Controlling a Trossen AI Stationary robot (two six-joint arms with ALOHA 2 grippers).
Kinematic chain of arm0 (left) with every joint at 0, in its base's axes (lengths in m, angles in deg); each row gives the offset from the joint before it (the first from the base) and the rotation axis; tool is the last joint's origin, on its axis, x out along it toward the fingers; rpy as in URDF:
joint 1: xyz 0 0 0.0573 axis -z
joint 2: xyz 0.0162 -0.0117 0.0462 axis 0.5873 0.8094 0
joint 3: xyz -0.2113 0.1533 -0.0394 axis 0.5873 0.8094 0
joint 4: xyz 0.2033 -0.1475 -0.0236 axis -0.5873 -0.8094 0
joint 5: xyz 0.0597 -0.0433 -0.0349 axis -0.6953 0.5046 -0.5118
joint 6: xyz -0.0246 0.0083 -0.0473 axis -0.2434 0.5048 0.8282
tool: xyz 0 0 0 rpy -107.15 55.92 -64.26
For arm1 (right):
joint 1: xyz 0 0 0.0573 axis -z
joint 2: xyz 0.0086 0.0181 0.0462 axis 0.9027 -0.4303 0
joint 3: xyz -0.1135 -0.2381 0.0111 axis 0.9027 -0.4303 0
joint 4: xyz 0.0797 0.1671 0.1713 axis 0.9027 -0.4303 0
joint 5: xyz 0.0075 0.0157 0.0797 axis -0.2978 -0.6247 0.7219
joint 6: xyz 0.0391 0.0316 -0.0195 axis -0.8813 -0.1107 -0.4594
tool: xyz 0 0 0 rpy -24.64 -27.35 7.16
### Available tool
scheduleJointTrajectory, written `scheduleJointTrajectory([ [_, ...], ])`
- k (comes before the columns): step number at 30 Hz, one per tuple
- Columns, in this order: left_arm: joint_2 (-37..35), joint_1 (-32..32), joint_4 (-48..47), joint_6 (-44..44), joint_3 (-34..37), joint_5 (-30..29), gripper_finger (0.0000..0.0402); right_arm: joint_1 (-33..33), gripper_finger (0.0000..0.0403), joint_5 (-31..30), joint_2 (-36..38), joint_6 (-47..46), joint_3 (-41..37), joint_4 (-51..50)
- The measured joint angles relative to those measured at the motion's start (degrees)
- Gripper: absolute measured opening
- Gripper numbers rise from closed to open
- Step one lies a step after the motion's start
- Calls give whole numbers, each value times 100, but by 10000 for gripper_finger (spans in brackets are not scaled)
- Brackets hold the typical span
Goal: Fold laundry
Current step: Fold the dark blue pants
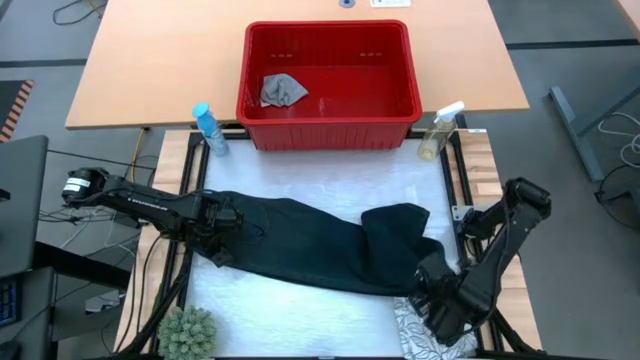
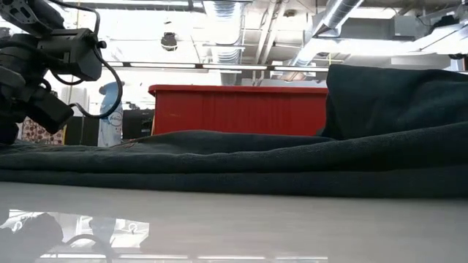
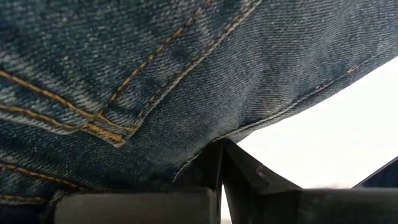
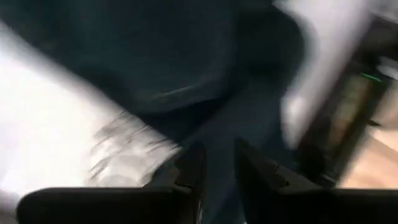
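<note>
The dark blue jeans [image 1: 300, 245] lie spread across the white table top from left to right. Their right end is folded into a raised hump [image 1: 395, 228], which also shows in the low view [image 2: 395, 102]. My left gripper [image 1: 222, 245] is shut on the jeans' left end. My right gripper [image 1: 432, 283] sits at the jeans' right near end, with its fingers narrowly apart around dark cloth [image 4: 217, 171]. The white leaf-print cloth [image 1: 415, 322] lies flat under my right arm. The small grey cloth [image 1: 282, 90] lies in the red basket. My left gripper pinches an edge of the denim [image 3: 205, 149] between its two fingers, near stitched orange seams. It comes in low from the table's left side. The jeans lie on the table beyond it. My right gripper has dark denim [image 4: 217, 143] between its two fingers and comes slanting from the table's near right. The view is blurred, so which part it holds cannot be told.
The red basket [image 1: 330, 30] stands at the table's far edge, and its wall shows in the low view [image 2: 234, 109]. A blue spray bottle [image 1: 208, 128] and a clear one [image 1: 440, 132] flank it. A green plant [image 1: 188, 333] sits at the near left corner.
</note>
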Motion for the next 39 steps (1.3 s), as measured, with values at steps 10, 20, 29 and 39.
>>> scheduleJointTrajectory([
  [10,4,0,-13,-32,4,41,0,1279,108,407,270,-1678,-845,-159],
  [20,7,0,-17,-231,13,86,0,2691,158,439,1472,-1902,-2299,-96],
  [29,7,0,0,-253,15,83,0,3482,178,-724,2249,-1686,-3410,1140],
  [39,9,0,-4,-275,17,117,0,4197,178,-1121,2052,-1095,-4170,2236],
])
